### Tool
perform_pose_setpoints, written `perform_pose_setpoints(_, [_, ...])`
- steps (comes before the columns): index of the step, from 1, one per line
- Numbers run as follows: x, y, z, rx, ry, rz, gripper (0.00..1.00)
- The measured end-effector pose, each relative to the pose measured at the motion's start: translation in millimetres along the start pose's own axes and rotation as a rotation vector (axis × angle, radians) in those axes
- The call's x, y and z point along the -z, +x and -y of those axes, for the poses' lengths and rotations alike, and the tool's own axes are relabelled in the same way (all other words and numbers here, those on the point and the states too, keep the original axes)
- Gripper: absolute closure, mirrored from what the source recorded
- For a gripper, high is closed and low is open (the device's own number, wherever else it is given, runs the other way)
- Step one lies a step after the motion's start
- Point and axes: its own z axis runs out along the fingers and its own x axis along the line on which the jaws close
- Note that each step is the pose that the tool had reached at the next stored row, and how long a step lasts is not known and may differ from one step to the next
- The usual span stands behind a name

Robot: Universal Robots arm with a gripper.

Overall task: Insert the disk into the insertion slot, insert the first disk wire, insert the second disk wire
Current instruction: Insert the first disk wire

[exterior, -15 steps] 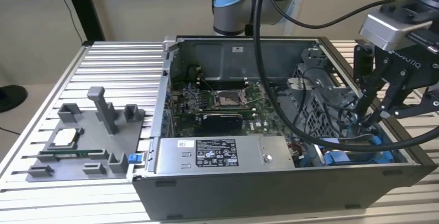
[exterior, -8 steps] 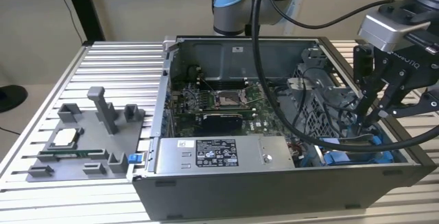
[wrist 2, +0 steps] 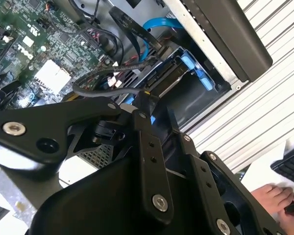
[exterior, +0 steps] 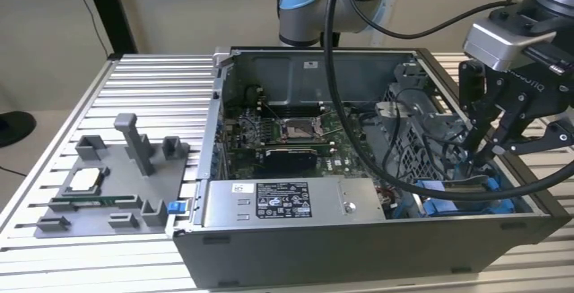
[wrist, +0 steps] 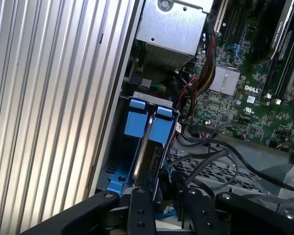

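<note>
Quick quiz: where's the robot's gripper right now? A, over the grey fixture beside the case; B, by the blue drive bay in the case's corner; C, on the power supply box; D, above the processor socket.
B: in the exterior view the gripper reaches down into the computer case just above the blue drive bay, at that view's right.

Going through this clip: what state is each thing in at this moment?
Computer case: side panel off, lying open on the table.
Disk: sitting in the insertion slot, blue frame tabs showing.
Gripper: hangs inside the case, just above the disk.
Black wire: its end at the gripper's fingers, by the drive bay.
Processor socket: uncovered, no cooler on it.
</note>
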Motion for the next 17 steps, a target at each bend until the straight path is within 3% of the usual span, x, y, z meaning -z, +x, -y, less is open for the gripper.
perform_pose_setpoints(17, [1.1, -0.9, 0.3, 0.023, 0.0032, 0.0004, 0.00])
